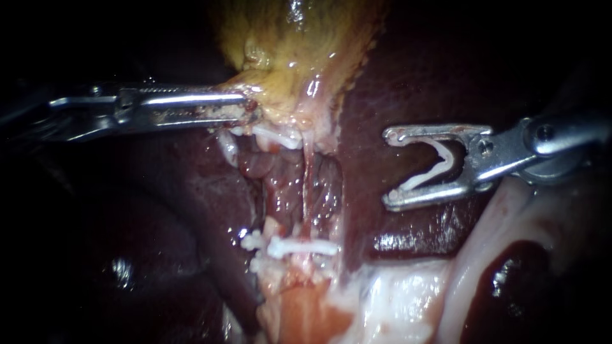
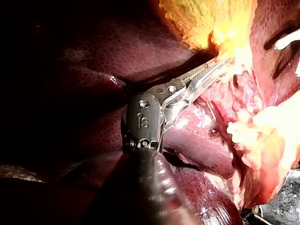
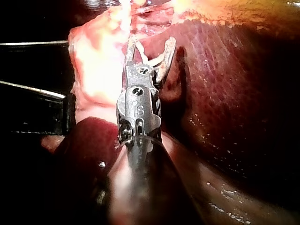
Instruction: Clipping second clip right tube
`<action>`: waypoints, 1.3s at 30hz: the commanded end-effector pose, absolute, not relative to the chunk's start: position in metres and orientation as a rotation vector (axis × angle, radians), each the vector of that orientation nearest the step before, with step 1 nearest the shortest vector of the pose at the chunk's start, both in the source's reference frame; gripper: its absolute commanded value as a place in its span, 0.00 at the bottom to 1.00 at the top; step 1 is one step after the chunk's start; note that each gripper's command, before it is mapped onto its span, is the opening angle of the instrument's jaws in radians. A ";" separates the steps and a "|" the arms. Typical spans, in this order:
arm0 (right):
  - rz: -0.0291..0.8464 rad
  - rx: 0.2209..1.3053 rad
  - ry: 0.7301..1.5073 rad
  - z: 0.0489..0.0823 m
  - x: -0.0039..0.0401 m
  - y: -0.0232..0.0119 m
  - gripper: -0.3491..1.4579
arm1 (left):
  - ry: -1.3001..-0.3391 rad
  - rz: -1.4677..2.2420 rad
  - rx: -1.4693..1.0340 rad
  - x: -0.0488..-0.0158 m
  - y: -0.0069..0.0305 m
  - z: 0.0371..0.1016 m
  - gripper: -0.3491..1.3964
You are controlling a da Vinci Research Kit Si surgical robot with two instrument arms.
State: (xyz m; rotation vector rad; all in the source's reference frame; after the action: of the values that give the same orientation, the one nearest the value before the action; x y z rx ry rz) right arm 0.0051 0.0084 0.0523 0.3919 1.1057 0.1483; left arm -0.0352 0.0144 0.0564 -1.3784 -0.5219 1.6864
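Observation:
My right instrument [image 1: 390, 169] stands over the liver [image 1: 408, 83], to the right of the dissected window, apart from the tissue. Its jaws stand wide apart and carry an open white clip [image 1: 440, 162] between them; the right wrist view shows the same clip [image 3: 157, 60] in the jaws [image 3: 151, 44]. The right tube [image 1: 307, 185] runs as a thin strand down the window. One white clip [image 1: 303, 247] crosses its lower end, and another white clip [image 1: 277, 137] lies near its upper end. My left instrument [image 1: 250, 111] is shut on the yellowish gallbladder [image 1: 299, 57] at its lower edge, as in the left wrist view [image 2: 225, 63].
Dark liver surrounds the window on both sides. A further small white clip [image 1: 252, 242] sits at the window's lower left. Pale, glistening tissue [image 1: 510, 242] lies under the right instrument's shaft, at the lower right.

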 end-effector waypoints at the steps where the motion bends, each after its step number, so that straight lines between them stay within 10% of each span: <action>1: 0.149 0.392 1.106 0.0523 0.0051 0.0084 0.47 | -0.522 1.686 -1.379 -0.0352 0.0144 0.0563 0.00; 17: 0.147 0.395 1.106 0.0524 0.0051 0.0085 0.47 | -0.495 1.636 -1.379 -0.0278 0.0183 0.0512 0.00; 39: 0.246 0.490 1.086 0.0524 0.0088 0.0087 0.47 | -0.489 1.633 -1.380 -0.0279 0.0181 0.0511 0.00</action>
State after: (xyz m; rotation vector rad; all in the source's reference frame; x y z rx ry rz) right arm 0.0091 0.0087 0.0523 0.5022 1.0850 0.2552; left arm -0.0279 0.0181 0.0511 -1.3804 -0.4888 1.6326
